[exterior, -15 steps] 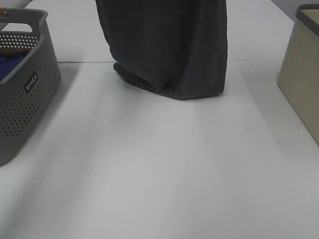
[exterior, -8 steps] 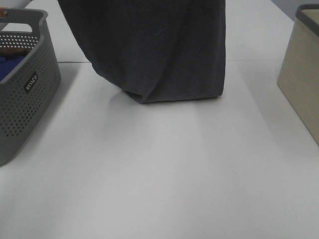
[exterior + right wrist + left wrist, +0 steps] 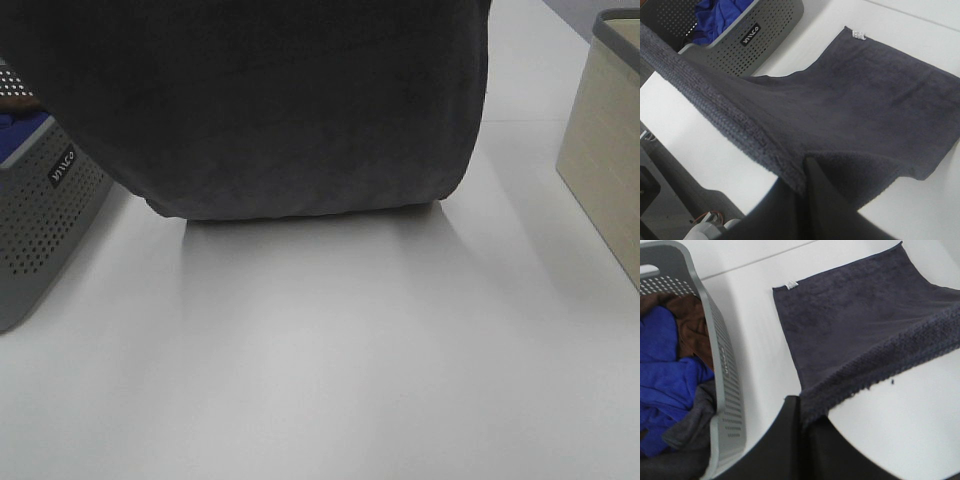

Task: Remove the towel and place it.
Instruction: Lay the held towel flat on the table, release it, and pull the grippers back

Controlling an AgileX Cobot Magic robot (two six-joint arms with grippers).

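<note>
The dark charcoal-grey towel (image 3: 290, 110) hangs spread wide across the top of the high view, its lower fold resting on the white table (image 3: 330, 350). In the left wrist view my left gripper (image 3: 803, 412) is shut on one upper corner of the towel (image 3: 855, 325); the white tag (image 3: 791, 285) lies at a far corner on the table. In the right wrist view my right gripper (image 3: 804, 176) is shut on the other upper corner of the towel (image 3: 865, 105), with the tag (image 3: 858, 34) at the far end. Neither gripper shows in the high view.
A grey perforated basket (image 3: 45, 215) stands at the left, holding blue and brown cloths (image 3: 665, 360). A beige bin (image 3: 605, 140) stands at the right edge. Bare white table lies in front of the towel.
The towel has been stretched much wider to the left, now covering part of the basket in the high view. Its lower edge has flattened and spread along the table.
</note>
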